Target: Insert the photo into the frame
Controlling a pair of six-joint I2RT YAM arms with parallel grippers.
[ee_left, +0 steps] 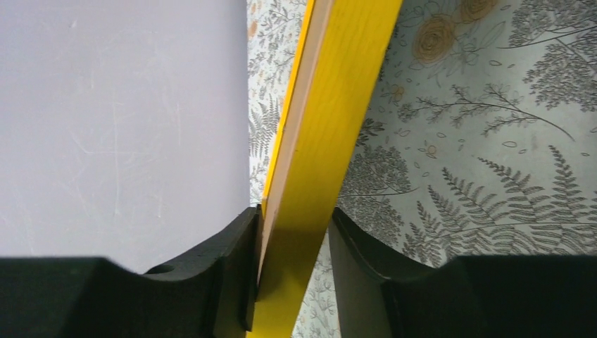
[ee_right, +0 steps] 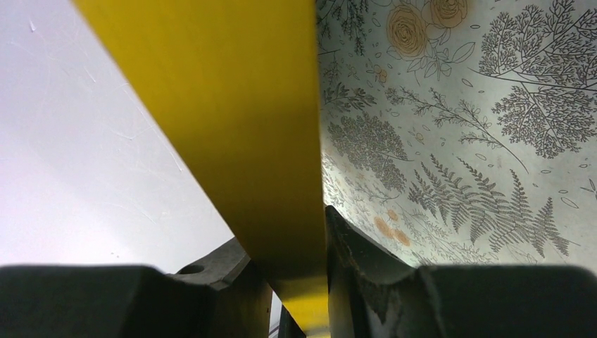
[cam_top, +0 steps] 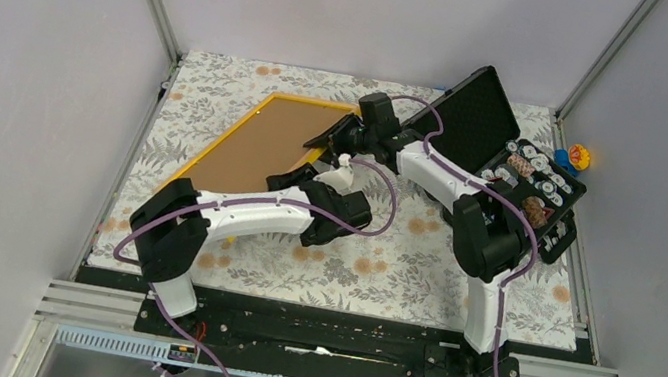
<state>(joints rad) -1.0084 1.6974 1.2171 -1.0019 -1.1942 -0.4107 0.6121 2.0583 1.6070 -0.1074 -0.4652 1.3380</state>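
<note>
The frame is a thin orange-yellow rectangle at the back left of the table. It is tilted up off the cloth, with a brown backing board facing up inside it. My left gripper is shut on the frame's near right edge. That yellow edge runs between its jaws in the left wrist view. My right gripper is shut on the frame's far right corner. The yellow rail sits between its jaws in the right wrist view. The photo is not in view.
An open black case with several small items stands at the back right, close behind the right arm. A small colourful toy lies beside it. A floral cloth covers the table. Grey walls enclose the sides and back.
</note>
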